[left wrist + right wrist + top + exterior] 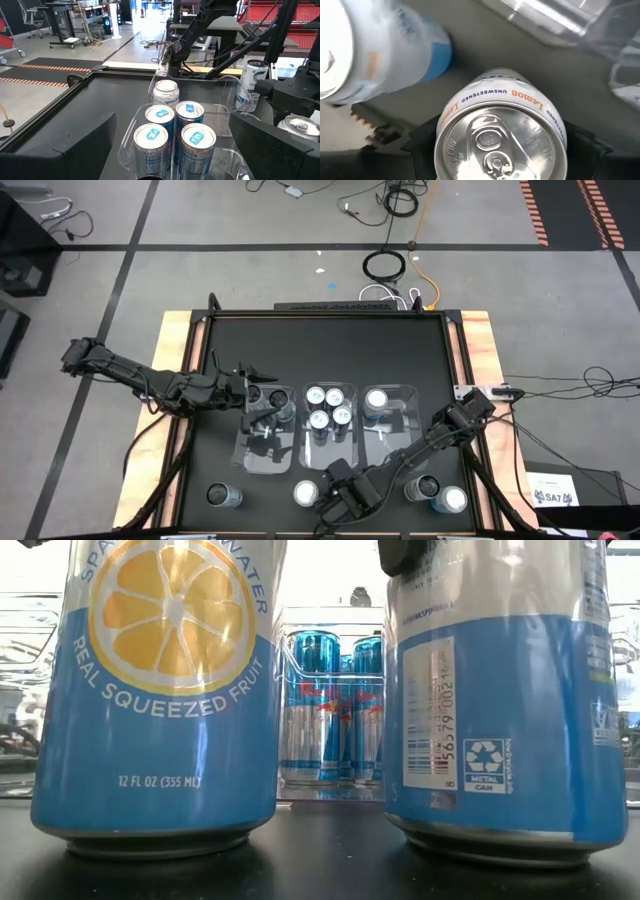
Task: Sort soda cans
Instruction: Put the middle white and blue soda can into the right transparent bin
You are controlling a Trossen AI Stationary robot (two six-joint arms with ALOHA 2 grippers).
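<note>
Robotics lab, taped concrete floor [250, 275], loose cables [400, 200], red shelving [300, 20]

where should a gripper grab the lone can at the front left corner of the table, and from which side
Grip the lone can around its round side wall, just below the top rim, coming straight down from above. It stands upright with bare table on every side, so the fingers can likely close across the body from any direction. The right gripper, by the front middle can, is nearer.

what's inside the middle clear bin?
The middle bin holds four blue-and-silver cans standing upright in a tight cluster at its far end. The near end looks empty, though the right claw and arm cover part of that edge.
</note>
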